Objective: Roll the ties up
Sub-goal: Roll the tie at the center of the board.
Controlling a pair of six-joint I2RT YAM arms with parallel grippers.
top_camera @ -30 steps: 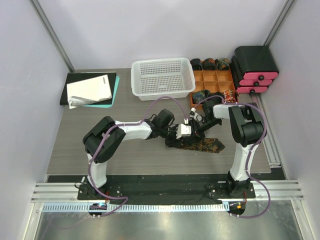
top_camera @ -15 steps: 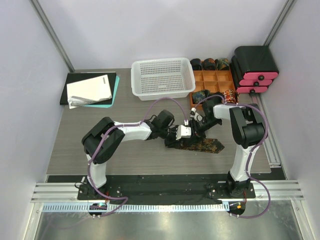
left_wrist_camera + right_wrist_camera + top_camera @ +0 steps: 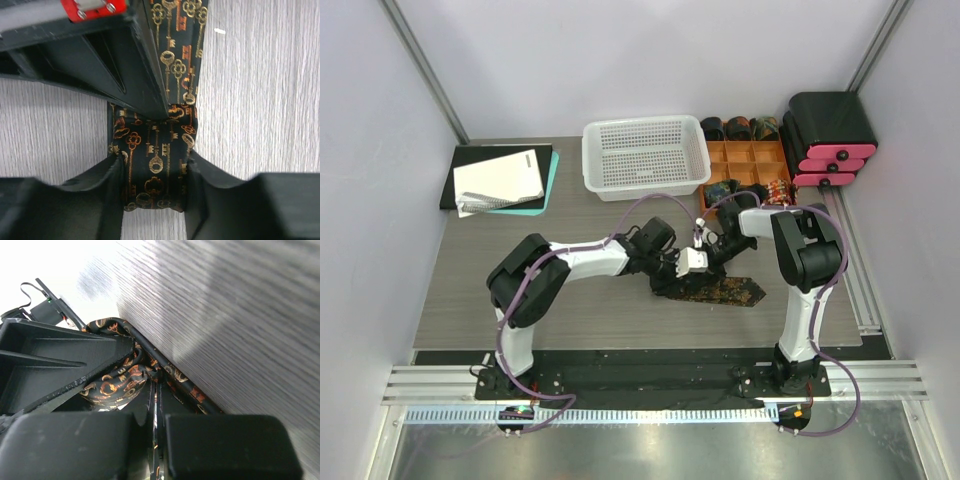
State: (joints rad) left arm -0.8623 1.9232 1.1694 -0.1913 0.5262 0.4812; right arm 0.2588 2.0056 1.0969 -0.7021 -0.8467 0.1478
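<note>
A dark tie (image 3: pixel 725 291) with a gold-orange key pattern lies mid-table, its wide pointed end (image 3: pixel 752 294) to the right. My left gripper (image 3: pixel 691 262) is partly open across the tie's width (image 3: pixel 152 170), a finger (image 3: pixel 107 195) against each edge, where the fabric is folded over. My right gripper (image 3: pixel 712 248) comes in from the right, close against the left one. Its fingers (image 3: pixel 125 440) are shut on a thin layer of the tie, next to a curled bunch of tie fabric (image 3: pixel 117 385). Several rolled ties (image 3: pixel 738 128) sit in the orange tray.
A white mesh basket (image 3: pixel 645 156) stands at the back centre. The orange compartment tray (image 3: pixel 753 163) is to its right, beside a black and pink drawer unit (image 3: pixel 830 135). A notebook with papers (image 3: pixel 500 178) lies at the back left.
My right gripper has closed onto the tie and shifted slightly left and back. The left gripper keeps its hold and has moved a little toward it.
</note>
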